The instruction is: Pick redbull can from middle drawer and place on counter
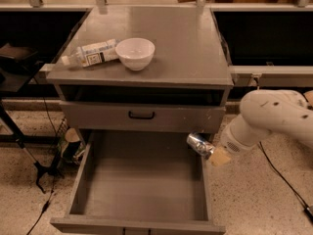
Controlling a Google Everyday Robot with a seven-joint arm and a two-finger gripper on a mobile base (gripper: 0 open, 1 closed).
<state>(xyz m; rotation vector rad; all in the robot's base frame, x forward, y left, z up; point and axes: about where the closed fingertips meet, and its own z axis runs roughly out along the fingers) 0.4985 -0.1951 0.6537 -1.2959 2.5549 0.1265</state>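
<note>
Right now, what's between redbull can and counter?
Camera view: the shut upper drawer front separates counter from redbull can, held by gripper above middle drawer's right wall.

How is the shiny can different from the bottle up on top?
The can is shiny metal; the bottle is plastic with a white label. The can is short; the bottle is longer. The can is held in the gripper by the open drawer's right wall; the bottle lies loose on the counter, beside the bowl. Both are drink containers, and neither stands upright.
</note>
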